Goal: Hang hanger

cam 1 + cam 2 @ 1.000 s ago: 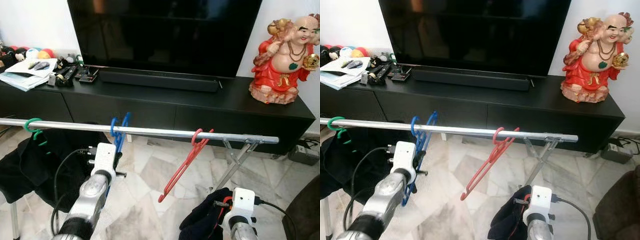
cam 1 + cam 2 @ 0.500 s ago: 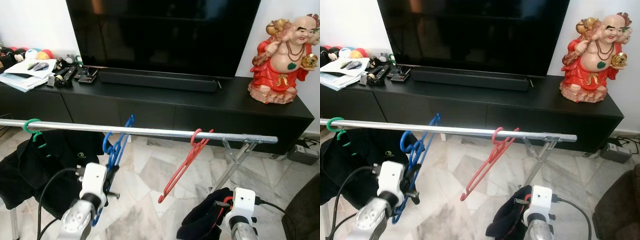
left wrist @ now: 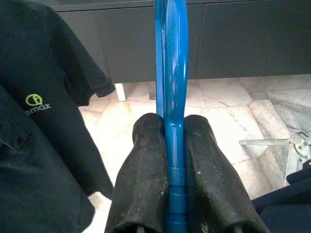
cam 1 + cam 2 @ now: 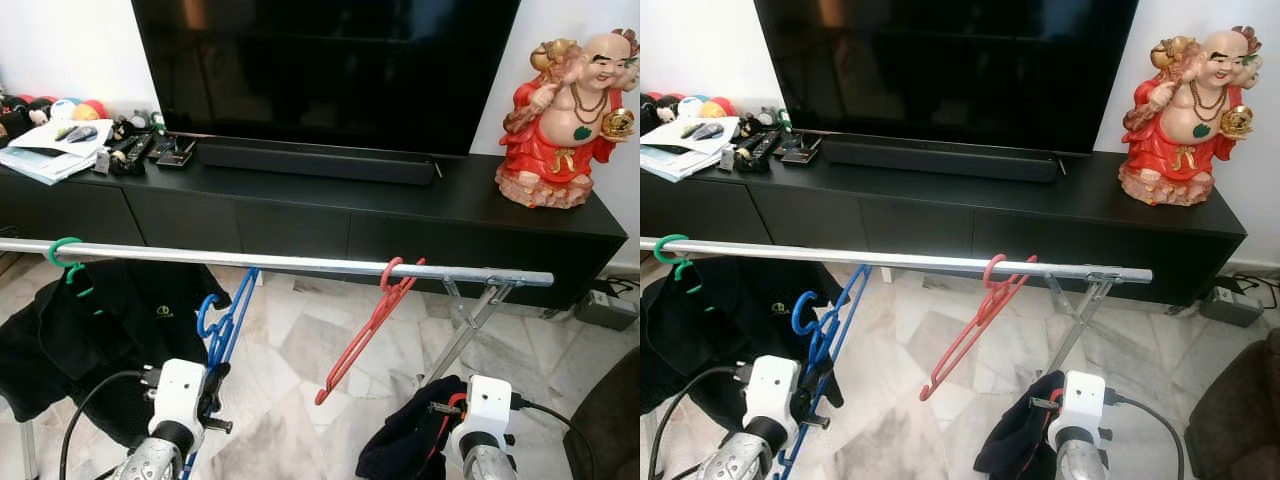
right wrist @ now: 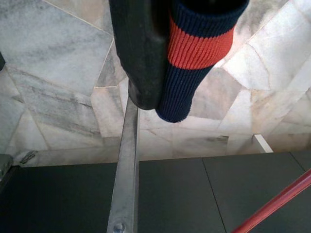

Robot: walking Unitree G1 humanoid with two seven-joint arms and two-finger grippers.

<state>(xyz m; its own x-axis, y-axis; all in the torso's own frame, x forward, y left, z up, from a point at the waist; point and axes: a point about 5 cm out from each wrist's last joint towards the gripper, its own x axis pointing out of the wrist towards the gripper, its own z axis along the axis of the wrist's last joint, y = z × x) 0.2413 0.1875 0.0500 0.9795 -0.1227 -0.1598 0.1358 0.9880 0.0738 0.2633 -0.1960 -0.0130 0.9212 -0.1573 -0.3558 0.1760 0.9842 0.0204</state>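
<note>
One blue hanger (image 4: 222,322) is pinched in your left gripper (image 3: 170,160) jaws, below the rail (image 4: 300,262); lift its hook over the rail between the green hanger (image 4: 66,258) and red hanger (image 4: 372,320). Your right gripper (image 5: 155,73) jaws clamp a striped garment (image 5: 197,58).

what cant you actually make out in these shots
- Right hand: right wrist view shows one finger beside the navy and red knit cuff; the other finger can't be seen there.
- Dark garment: cut off by the head views' bottom edge.
- Blue hanger: its lower end is cut off by the head views' bottom edge.
- Clutter on the TV cabinet: too small to identify.
</note>
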